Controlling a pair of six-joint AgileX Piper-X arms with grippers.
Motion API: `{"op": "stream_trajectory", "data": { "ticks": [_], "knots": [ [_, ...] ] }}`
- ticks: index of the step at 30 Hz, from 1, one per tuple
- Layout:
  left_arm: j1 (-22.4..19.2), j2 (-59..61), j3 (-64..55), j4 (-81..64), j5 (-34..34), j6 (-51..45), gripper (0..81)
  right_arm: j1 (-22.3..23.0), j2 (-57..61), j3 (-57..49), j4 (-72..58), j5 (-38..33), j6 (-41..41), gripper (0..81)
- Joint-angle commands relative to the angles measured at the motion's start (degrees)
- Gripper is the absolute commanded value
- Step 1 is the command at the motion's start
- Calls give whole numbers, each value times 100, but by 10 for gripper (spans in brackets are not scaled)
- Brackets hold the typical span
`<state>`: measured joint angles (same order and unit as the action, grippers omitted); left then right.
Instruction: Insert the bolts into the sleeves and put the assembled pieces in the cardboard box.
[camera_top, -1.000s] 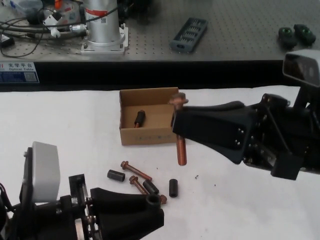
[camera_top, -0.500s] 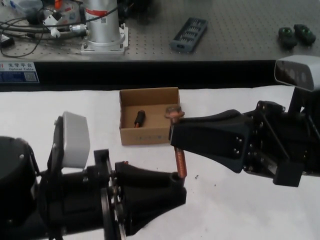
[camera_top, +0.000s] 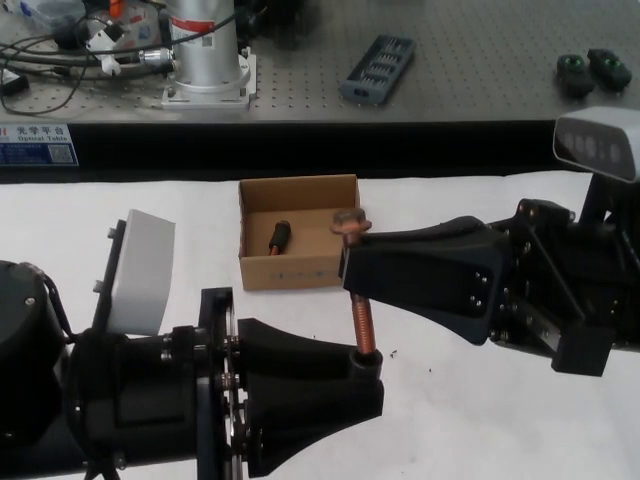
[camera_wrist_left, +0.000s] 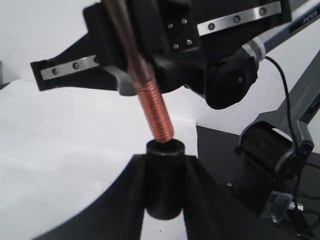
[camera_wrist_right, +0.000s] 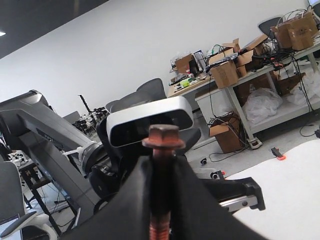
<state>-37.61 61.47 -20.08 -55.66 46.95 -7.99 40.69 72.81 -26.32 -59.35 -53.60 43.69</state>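
My right gripper is shut on a copper bolt that hangs upright, head up, above the bench in front of the cardboard box. My left gripper is shut on a black sleeve, held upright right under the bolt. In the left wrist view the threaded tip of the bolt touches the sleeve's open top at a slight tilt. The right wrist view shows the bolt from the side, hex head up. One assembled bolt and sleeve lies inside the box.
The left arm's bulky body covers the near left of the white bench, hiding the loose parts there. A dark optical table with a metal post, cables and a ribbed holder runs behind the bench.
The left arm swung in from the near left and rose, carrying the sleeve up under the bolt. The right gripper held the bolt nearly still. Loose bolts and sleeves are now hidden.
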Motion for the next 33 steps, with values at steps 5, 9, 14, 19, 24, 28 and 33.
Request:
{"op": "stream_trajectory", "data": {
  "ticks": [5,9,14,19,24,28,33],
  "knots": [
    [-20,-9,-78,-358,341,-53,6,15,1,-77,154,-36,-621,37],
    [-20,-9,-78,-358,316,-53,6,15,1,-77,204,-67,-1021,37],
    [-20,-9,-78,-358,211,-53,6,40,1,-77,204,-123,-1166,37],
    [-20,-9,-78,-597,50,-53,6,323,1,-77,287,-141,-1545,37],
    [-20,-9,-78,-617,-23,-94,6,482,40,-77,374,-141,-1658,37],
    [-20,-9,-78,-750,-43,-93,6,463,40,-77,350,-141,-1679,37],
    [-20,-20,-78,-1084,-139,-273,6,465,40,-77,323,-141,-1679,37]
  ]
}}
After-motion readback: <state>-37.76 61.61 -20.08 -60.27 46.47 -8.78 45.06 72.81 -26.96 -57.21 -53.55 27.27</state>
